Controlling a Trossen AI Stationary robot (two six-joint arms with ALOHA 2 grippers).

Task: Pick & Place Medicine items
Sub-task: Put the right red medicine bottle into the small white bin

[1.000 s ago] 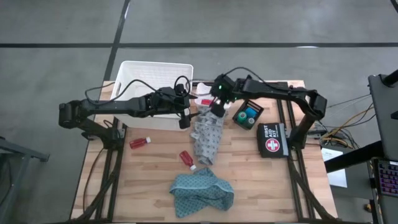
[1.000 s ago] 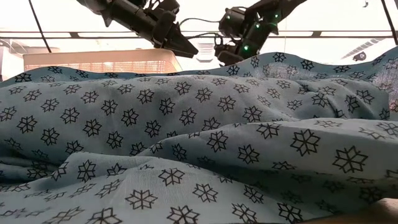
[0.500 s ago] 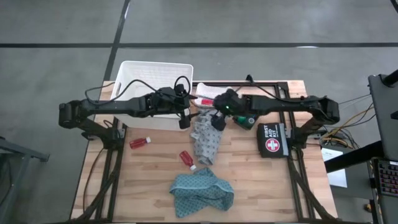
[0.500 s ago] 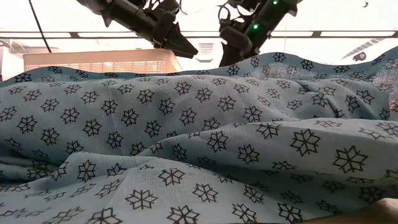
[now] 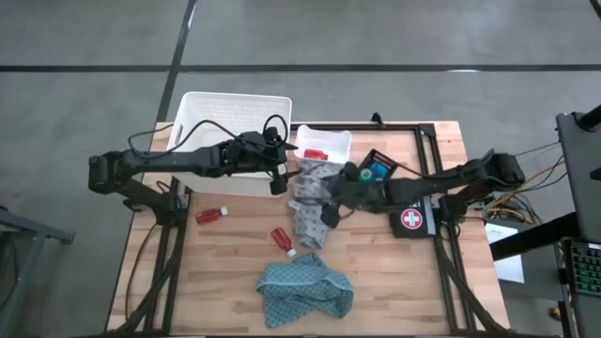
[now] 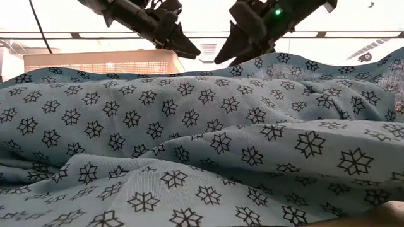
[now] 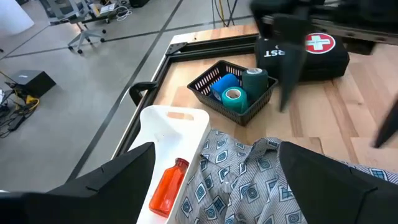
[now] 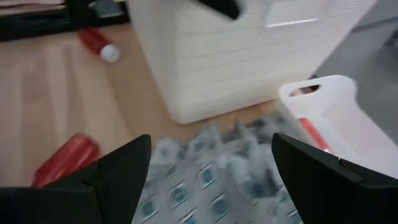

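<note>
From above, three small red bottles with white caps show. One red bottle [image 5: 211, 215] lies on the wooden tabletop [image 5: 394, 272] toward the left. A second red bottle [image 5: 283, 240] lies near the middle, just beside the grey patterned cloth [image 5: 311, 207]. A third red bottle [image 5: 315, 154] lies in a small white tray [image 5: 336, 141] at the back. A blue container [image 5: 368, 175] and a green container [image 5: 378, 170] sit in a little black basket [image 5: 385, 162]. A teal cloth [image 5: 305, 289] lies in a heap at the front. A big white basket [image 5: 235, 108] stands at the back left. A black first-aid pouch [image 5: 411, 220] lies on the right. The floor around is grey. The left gripper [image 5: 279, 178] hangs by the white basket, its jaws apart and holding nothing. The right gripper [image 5: 331, 212] is over the grey cloth, its jaws also apart and empty.

From table height, the teal cloth [image 6: 189, 145] with star shapes fills nearly everything. Both grippers hang above it, with a bright room behind.

The left wrist view shows the red bottle [image 7: 168, 187] lying in the white tray [image 7: 163, 127]. Near it the black basket [image 7: 249, 106] holds the blue container [image 7: 224, 83] and the green container [image 7: 254, 81]. The pouch [image 7: 311, 50] lies farther off.

The right wrist view is blurry. It shows a red bottle [image 8: 67, 158] on the wood and another [image 8: 97, 43] farther off beside the white basket [image 8: 249, 50].
</note>
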